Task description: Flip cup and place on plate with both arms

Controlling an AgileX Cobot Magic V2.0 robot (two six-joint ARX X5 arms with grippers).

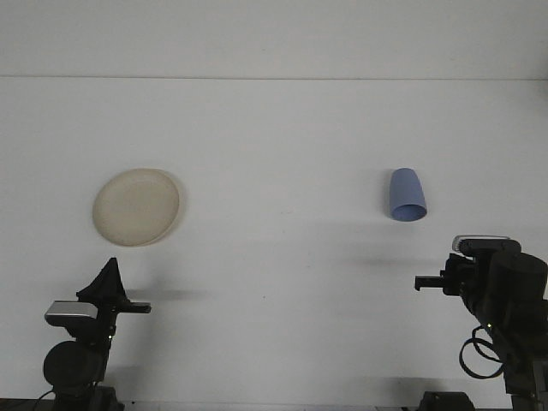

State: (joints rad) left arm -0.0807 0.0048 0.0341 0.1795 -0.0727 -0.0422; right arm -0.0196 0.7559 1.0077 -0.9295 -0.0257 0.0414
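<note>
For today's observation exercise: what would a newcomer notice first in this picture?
The blue cup stands out on the white table, lying on its side at the right with its mouth toward the camera. Far off at the left lies the cream plate, empty. At the near edge, two dark arms frame the scene; the right one is raised nearer the cup.

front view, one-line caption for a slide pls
Blue plastic cup lying on its side at right, round beige plate at left, both arms low at the white table's near edge.
</note>
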